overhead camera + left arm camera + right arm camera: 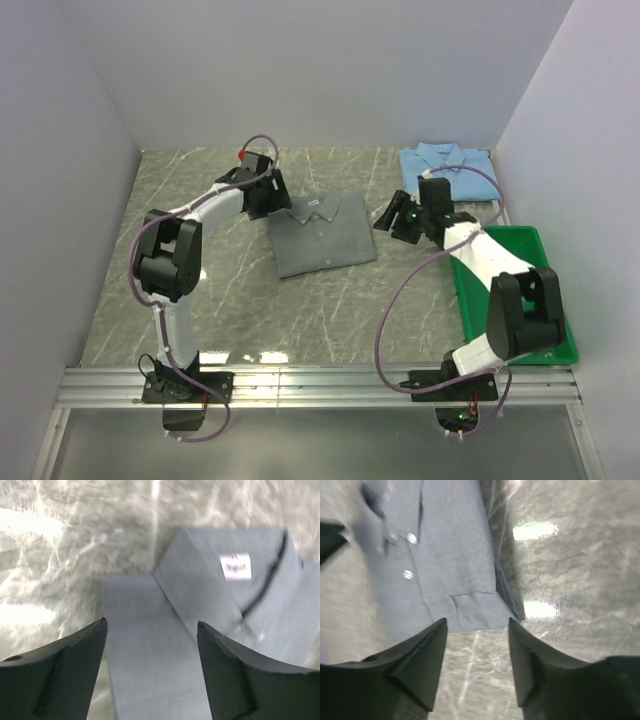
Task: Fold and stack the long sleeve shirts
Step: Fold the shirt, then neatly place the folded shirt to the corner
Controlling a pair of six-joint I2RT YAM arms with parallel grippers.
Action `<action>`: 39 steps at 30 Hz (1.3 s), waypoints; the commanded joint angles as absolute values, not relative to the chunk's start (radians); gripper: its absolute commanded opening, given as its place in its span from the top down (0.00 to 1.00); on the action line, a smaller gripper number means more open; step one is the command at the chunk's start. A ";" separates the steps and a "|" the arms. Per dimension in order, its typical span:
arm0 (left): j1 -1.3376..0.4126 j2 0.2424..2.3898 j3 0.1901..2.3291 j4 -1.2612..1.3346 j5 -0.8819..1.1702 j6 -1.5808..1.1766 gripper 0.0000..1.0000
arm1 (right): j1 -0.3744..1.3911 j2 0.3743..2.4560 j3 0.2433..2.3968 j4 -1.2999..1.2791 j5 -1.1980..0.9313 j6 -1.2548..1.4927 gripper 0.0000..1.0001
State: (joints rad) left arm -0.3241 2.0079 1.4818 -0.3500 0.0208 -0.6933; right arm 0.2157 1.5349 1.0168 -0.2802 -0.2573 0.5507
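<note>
Both garments looked folded at this point. The grey shirt (322,235) lay flat as a neat rectangle on the table, well to the left of the green tray (535,248), collar at the far end. The light blue shirt (445,170) sat folded too, just beyond the tray's far left corner, and the two shirts were well apart, so nothing was stacked yet.

The left gripper (272,198) hovered at the grey shirt's collar corner, the one farthest from the tray. In its wrist view the jaws stood wide apart with nothing between them, only grey cloth and the white neck label (235,566) below. The right gripper (386,218) hung between the grey shirt and the tray, close to the shirt's near-tray edge. Its wrist view showed it less widely spread and empty (477,625), looking down on the shirt's hem, the buttons (408,574) and bare table.

By my reading the folding was done or very nearly so. What remained was the stack: one shirt had to be lifted, carried and laid squarely on the other.
</note>
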 commanded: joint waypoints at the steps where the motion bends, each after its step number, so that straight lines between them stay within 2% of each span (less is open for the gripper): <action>1: -0.399 1.861 1.474 -0.385 -0.052 -0.464 0.21 | 0.183 1.471 0.895 -0.175 -0.372 0.675 0.32; 4: -0.515 1.780 1.404 -0.382 -0.101 -0.300 0.18 | 0.181 1.418 0.787 -0.085 -0.451 0.768 0.28; 9: -0.761 1.695 1.244 -0.351 -0.342 -0.077 0.20 | 0.183 1.352 0.643 0.089 -0.485 0.922 0.28; 14: -0.911 1.719 1.161 -0.292 -0.459 0.090 0.23 | 0.183 1.316 0.589 0.136 -0.472 0.966 0.28; 28: -0.940 1.871 1.111 -0.176 -0.580 0.149 0.26 | 0.183 1.275 0.506 0.216 -0.482 1.040 0.25; 31: -0.942 1.885 1.106 -0.175 -0.566 0.126 0.37 | 0.183 1.292 0.492 0.248 -0.483 1.072 0.25; 34: -0.940 1.894 1.124 -0.189 -0.535 0.091 0.55 | 0.184 1.316 0.447 0.323 -0.463 1.164 0.25; 35: -0.940 1.893 1.134 -0.189 -0.526 0.081 0.70 | 0.192 1.321 0.436 0.348 -0.453 1.187 0.25; 37: -0.939 1.887 1.147 -0.195 -0.488 0.052 0.82 | 0.204 1.327 0.420 0.394 -0.427 1.229 0.23; 38: -0.937 1.888 1.164 -0.204 -0.477 0.042 0.92 | 0.222 1.334 0.423 0.393 -0.398 1.242 0.21; 39: -0.936 1.891 1.175 -0.215 -0.451 0.022 0.97 | 0.232 1.339 0.431 0.399 -0.387 1.249 0.19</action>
